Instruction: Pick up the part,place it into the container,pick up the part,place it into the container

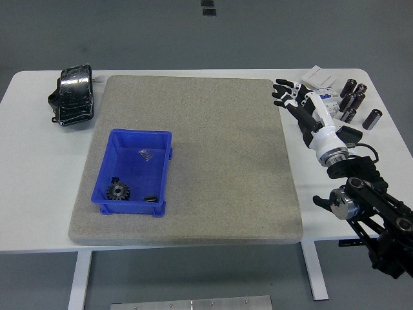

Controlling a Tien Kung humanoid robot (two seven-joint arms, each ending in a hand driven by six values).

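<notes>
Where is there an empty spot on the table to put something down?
The grey mat is bare from the blue bin across to its right edge. The white table is bare left of the mat, below the black bundle. The far right corner is crowded: dark cylinders, white boxes, and the right hand, open.

One white table [39, 194]; one grey mat [213, 155] on it; one blue container [133, 171], holding three parts: one dark gear [118, 191], one small clear bag of bits [147, 154], one small black piece [151, 199]; one black wrapped bundle [73, 95] at the far left; dark cylinders [372, 119] at the far right, five or perhaps six, since they crowd together; one white breaker [328, 97]; one white box [317, 77]; one robot hand [293, 99] in view.
</notes>
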